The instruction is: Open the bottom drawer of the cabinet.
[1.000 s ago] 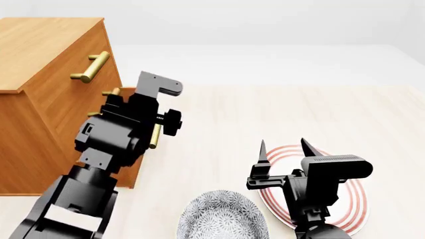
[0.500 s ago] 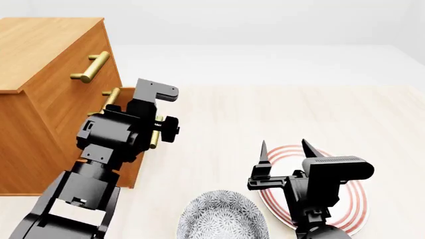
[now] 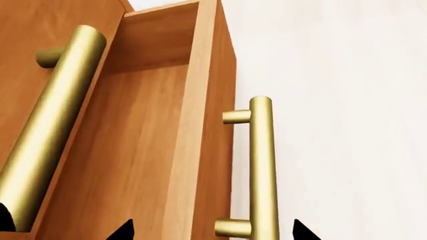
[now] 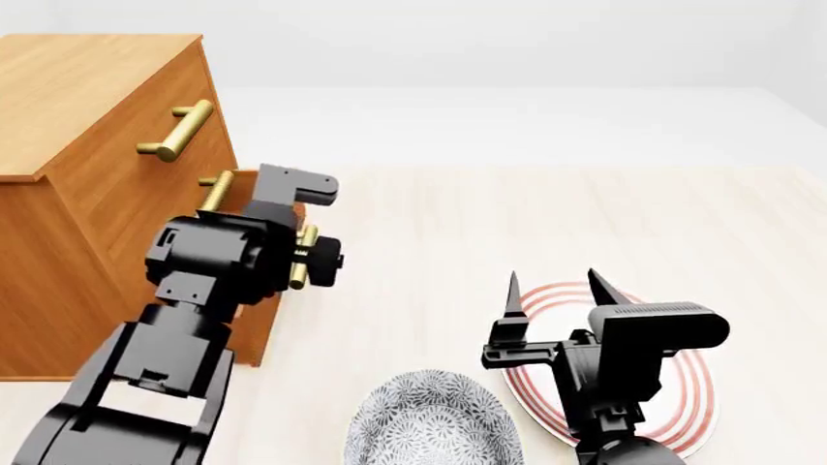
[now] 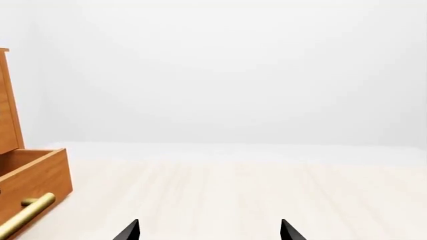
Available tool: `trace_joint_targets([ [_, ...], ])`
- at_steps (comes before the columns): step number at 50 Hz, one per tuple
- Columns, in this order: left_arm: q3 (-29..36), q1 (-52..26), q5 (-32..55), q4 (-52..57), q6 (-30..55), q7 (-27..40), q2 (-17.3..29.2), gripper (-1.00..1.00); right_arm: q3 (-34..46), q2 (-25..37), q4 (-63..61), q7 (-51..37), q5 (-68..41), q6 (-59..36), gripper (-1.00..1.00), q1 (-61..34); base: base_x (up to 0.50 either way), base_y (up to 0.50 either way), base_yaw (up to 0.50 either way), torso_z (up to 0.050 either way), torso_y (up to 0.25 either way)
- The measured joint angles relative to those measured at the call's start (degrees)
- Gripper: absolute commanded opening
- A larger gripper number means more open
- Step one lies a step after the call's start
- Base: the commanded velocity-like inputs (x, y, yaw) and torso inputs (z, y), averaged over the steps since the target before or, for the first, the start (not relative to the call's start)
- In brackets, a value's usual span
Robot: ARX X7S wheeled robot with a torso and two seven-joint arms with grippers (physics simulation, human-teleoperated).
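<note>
Judging progress: the bottom drawer (image 3: 153, 150) already stands partly out of the cabinet (image 4: 77, 107), which sits at the table's (image 4: 543, 223) left edge; more travel may remain. Left gripper (image 3: 207, 231) has its fingertips spread to either side of the drawer's brass handle (image 3: 261, 170), not closed on it (contact unclear). Right gripper (image 4: 552, 291) hangs open, empty, over the plate (image 4: 685, 387). Left wrist view shows the drawer's bare interior; head view hides it behind the arm.
</note>
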State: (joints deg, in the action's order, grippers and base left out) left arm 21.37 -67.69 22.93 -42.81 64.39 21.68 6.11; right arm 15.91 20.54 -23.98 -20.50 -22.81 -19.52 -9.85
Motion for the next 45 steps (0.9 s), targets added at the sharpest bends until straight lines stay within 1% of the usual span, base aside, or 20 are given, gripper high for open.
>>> trace_joint_targets([
  [18, -1.17, -1.27, 0.79, -4.72, 0.28, 0.67, -0.37, 1.00, 0.14, 0.16, 0.12, -0.25, -0.16, 0.30, 1.00, 0.07, 0.00, 0.00, 0.00, 0.000, 0.000],
  [28, -0.68, -1.85, 1.05, -6.76, 0.47, 0.04, -0.60, 1.00, 0.20, 0.21, 0.29, -0.32, -0.26, 0.63, 1.00, 0.20, 0.00, 0.00, 0.00, 0.000, 0.000],
  [45, 0.65, -3.77, 0.71, -13.63, -1.98, -2.10, -1.33, 1.00, 0.33, 0.43, 0.27, -0.54, -0.42, 0.86, 1.00, 0.31, 0.00, 0.00, 0.00, 0.000, 0.000],
])
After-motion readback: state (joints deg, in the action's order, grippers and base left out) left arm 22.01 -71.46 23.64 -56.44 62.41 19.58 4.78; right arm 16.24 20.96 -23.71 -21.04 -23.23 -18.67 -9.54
